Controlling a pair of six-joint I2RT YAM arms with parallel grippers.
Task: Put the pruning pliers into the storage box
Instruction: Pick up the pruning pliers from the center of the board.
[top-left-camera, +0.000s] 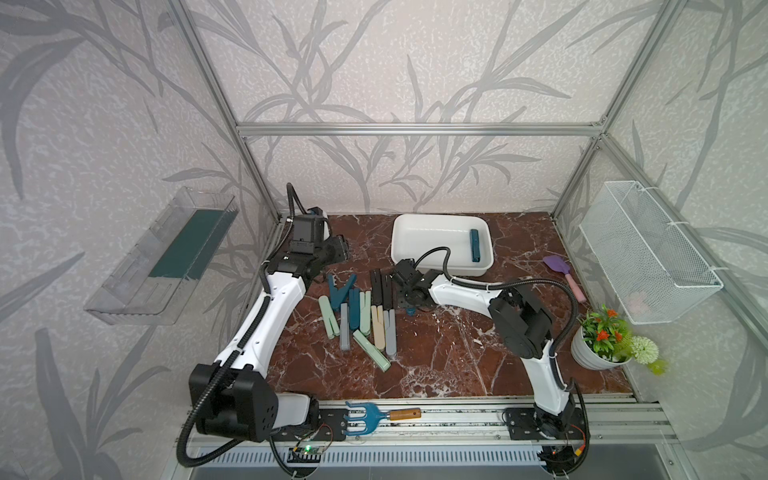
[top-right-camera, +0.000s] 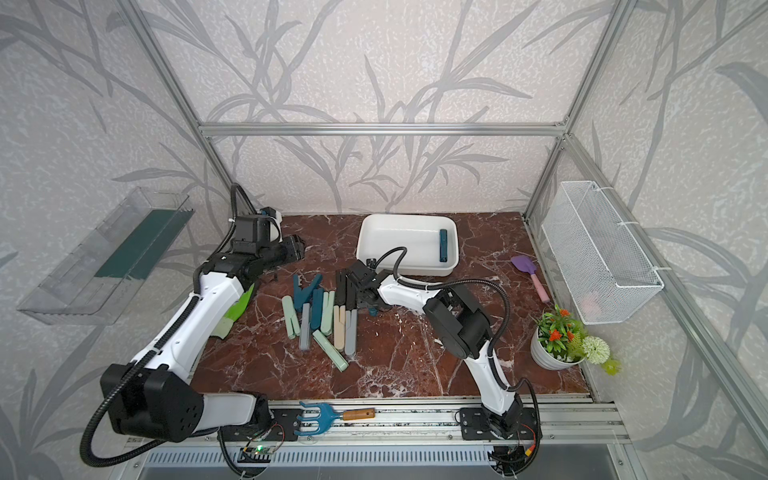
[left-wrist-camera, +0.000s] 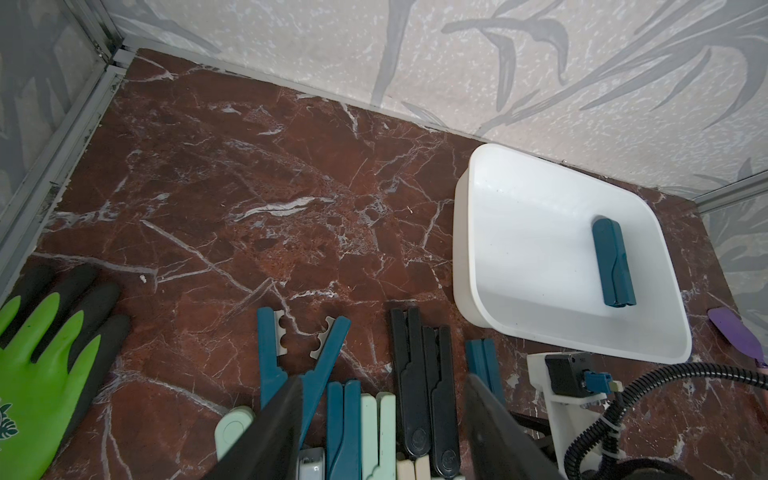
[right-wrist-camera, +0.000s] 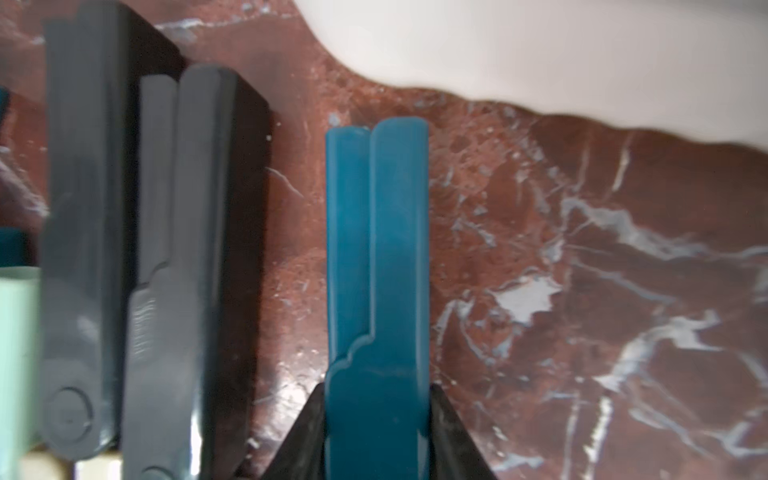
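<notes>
Several pruning pliers (top-left-camera: 361, 316) in black, teal, mint, beige and grey lie side by side mid-table. My right gripper (top-left-camera: 409, 305) is low at the pile's right edge. In the right wrist view it (right-wrist-camera: 376, 390) is shut on a dark teal plier (right-wrist-camera: 376, 257) that lies flat on the marble, both fingers pressed to its sides. The white storage box (top-left-camera: 432, 245) stands at the back, just beyond, with one teal plier (top-left-camera: 475, 245) inside. My left gripper (top-left-camera: 338, 249) hovers open at the back left, above the pile (left-wrist-camera: 374, 415), holding nothing.
A green glove (left-wrist-camera: 41, 361) lies left of the pile. A purple spatula (top-left-camera: 563, 274) and a flower pot (top-left-camera: 602, 340) are on the right. A blue hand rake (top-left-camera: 374, 417) rests on the front rail. A wire basket (top-left-camera: 648, 253) and a clear bin (top-left-camera: 166, 257) hang on the side walls.
</notes>
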